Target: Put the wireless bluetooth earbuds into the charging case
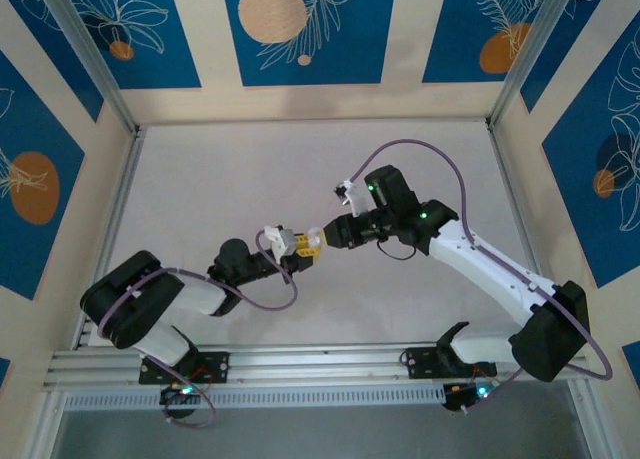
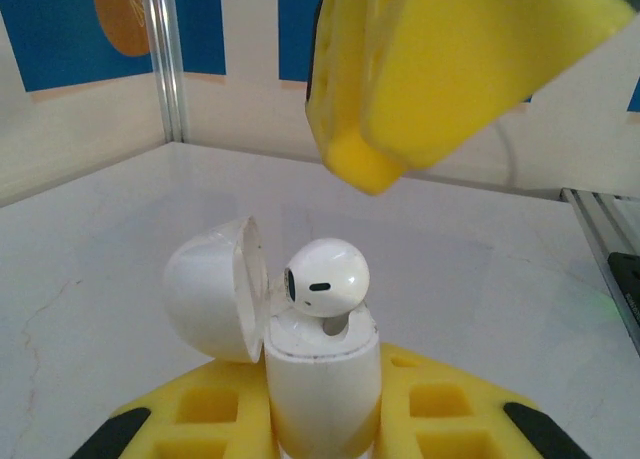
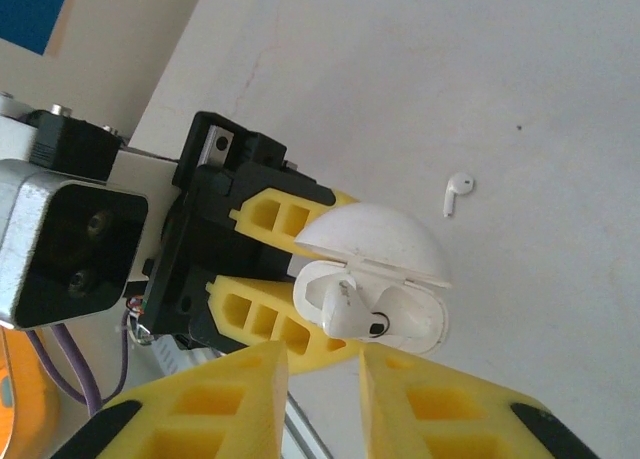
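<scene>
My left gripper [image 2: 320, 424] is shut on the white charging case [image 2: 322, 379] and holds it upright, its lid [image 2: 205, 289] swung open to the left. One white earbud [image 2: 325, 274] sits in the case's mouth with its head sticking out above the rim. My right gripper [image 3: 325, 384] hovers just off the case [image 3: 428, 324]; its yellow fingers [image 2: 440, 69] stand a little apart with nothing between them. A second white earbud [image 3: 457, 191] lies loose on the table beyond the case. In the top view both grippers, left [image 1: 296, 245] and right [image 1: 318, 236], meet mid-table.
The white tabletop [image 1: 250, 179] is bounded by aluminium rails [image 1: 120, 189] at the sides and blue-patterned walls [image 1: 300, 29] behind. A purple cable [image 1: 440, 164] loops over the right arm.
</scene>
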Tool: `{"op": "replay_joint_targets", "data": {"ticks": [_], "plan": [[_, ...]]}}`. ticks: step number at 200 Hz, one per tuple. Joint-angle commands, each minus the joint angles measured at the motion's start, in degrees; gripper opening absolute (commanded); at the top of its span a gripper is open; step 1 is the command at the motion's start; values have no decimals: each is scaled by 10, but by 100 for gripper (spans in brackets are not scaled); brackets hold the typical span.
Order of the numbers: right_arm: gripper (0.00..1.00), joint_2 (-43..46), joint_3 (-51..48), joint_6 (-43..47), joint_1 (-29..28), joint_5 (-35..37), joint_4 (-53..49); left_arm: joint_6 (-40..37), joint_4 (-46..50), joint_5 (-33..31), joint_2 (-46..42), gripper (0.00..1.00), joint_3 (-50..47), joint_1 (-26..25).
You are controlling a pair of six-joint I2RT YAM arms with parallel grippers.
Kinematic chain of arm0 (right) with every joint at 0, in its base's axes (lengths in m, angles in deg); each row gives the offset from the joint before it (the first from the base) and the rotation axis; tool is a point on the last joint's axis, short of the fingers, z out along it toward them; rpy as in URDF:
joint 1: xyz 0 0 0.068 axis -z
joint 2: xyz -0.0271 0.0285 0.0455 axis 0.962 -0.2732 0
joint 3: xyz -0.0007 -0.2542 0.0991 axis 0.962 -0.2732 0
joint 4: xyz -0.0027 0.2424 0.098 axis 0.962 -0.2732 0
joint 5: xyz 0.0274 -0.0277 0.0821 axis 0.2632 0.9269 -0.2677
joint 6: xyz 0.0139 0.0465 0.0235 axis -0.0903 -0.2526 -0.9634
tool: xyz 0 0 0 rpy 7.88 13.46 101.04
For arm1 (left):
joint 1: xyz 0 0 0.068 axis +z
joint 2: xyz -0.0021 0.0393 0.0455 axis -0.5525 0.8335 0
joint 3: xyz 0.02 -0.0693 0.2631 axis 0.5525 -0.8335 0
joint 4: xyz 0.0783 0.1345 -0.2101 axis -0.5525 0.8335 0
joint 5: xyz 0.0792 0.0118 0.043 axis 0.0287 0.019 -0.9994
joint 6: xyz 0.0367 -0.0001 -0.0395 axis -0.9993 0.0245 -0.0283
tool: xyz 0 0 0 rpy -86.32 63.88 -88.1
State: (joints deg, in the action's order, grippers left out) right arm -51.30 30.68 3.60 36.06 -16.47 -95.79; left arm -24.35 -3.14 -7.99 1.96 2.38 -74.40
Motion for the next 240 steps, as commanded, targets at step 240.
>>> {"op": "replay_joint_targets", "data": {"ticks": [240], "plan": [[26,-67,58,33,-35,65,-52,-31,62,3,-63,21,10,-3]]}}
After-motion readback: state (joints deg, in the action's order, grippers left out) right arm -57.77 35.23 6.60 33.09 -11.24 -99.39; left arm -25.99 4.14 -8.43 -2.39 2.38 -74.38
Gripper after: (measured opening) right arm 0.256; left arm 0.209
